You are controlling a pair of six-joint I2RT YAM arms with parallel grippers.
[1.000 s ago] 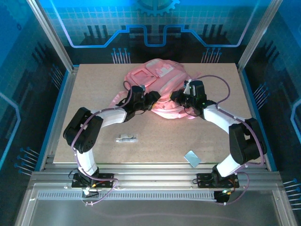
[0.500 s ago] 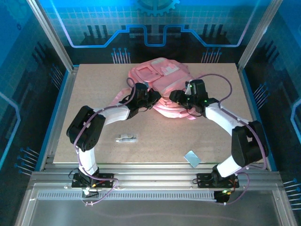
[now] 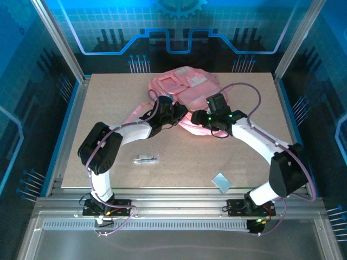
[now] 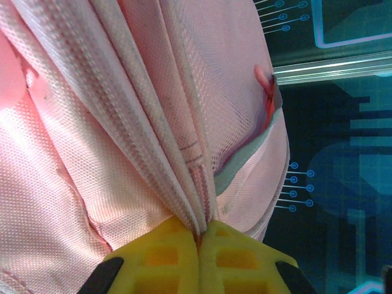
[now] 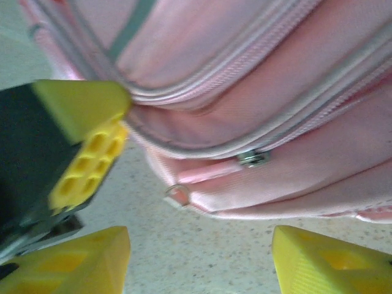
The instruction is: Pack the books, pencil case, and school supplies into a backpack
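The pink backpack (image 3: 187, 89) lies at the back middle of the table. My left gripper (image 3: 177, 115) is at its near edge, yellow fingers (image 4: 165, 257) shut on a fold of its zipper seam (image 4: 199, 223). Just to the right my right gripper (image 3: 197, 117) is open; in its wrist view the gripper (image 5: 202, 263) hovers over bare table just short of the backpack's (image 5: 275, 92) lower edge, where a metal zipper slider (image 5: 253, 158) and pink pull tab (image 5: 205, 173) lie. Of the school supplies, a white-silver pen-like stick (image 3: 146, 159) and a pale blue rectangle (image 3: 220, 181) lie nearer me. The books and pencil case are out of view.
The left gripper's yellow finger (image 5: 86, 159) shows at the left of the right wrist view, close to my right fingers. Blue enclosure walls and metal posts (image 3: 59, 49) ring the beige table (image 3: 108, 103). Backpack straps (image 3: 138, 114) trail to the left.
The left gripper has shut on the backpack's seam. The right gripper has opened, let go of the backpack and shifted slightly nearer me.
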